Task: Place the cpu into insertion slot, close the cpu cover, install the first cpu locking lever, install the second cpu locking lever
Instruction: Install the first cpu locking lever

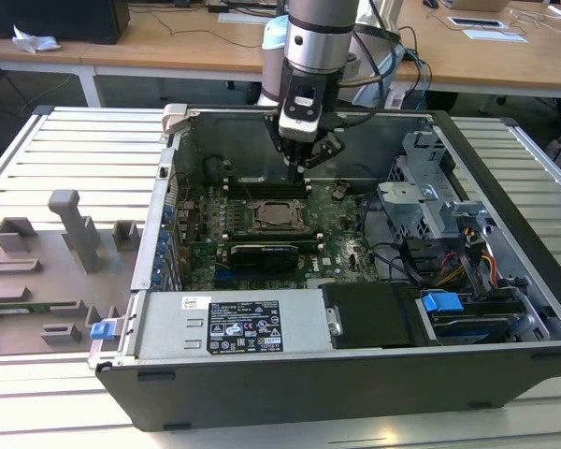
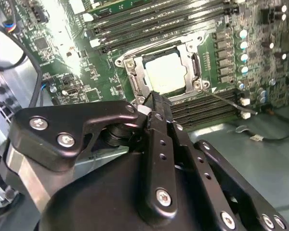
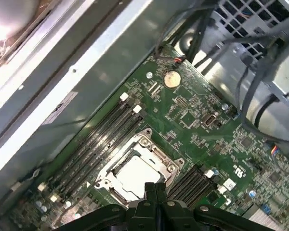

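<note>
Cpu (image 2: 166,74) lies in the insertion slot (image 2: 149,57) with the cpu cover (image 2: 135,82) down around it; the tool (image 2: 154,98) hovers just above the socket's edge.

In both wrist views the tool's fingers are pressed together and carry nothing. A thin lever (image 2: 231,102) juts out from one socket corner, across the memory slots (image 2: 202,108), and looks unlatched. The lever is slim and springy, so the narrow tip could slip off it, scrape the board or the slots, or bear down on the chip's metal top.
</note>
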You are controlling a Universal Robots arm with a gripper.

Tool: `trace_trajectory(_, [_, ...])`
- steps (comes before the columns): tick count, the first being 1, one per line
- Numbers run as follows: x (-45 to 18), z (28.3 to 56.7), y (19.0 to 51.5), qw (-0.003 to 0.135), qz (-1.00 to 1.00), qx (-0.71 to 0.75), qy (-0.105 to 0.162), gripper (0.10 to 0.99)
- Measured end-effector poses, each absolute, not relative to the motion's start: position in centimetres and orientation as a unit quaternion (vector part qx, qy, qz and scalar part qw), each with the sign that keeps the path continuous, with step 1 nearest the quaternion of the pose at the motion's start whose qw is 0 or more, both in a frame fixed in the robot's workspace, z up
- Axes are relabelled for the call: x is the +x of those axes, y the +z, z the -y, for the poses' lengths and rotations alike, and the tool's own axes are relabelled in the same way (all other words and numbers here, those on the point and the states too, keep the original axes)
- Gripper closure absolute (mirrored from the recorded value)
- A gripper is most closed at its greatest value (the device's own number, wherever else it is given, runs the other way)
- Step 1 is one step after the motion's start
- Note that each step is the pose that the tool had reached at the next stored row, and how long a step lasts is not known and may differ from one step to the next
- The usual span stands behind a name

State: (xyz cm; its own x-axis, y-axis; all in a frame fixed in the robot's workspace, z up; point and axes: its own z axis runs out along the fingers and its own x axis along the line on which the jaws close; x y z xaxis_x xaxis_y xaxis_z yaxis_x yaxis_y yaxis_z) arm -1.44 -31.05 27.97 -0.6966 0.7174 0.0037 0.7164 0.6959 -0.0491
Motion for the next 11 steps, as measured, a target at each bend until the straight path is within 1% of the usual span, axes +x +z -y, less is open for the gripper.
trace_trajectory(2, [-1.43,31.05,27.96,0.01,0.938,-0.346,0.022,0.98])
trace_trajectory(11, [-1.44,31.05,27.96,0.009,0.961,-0.275,0.023,0.98])
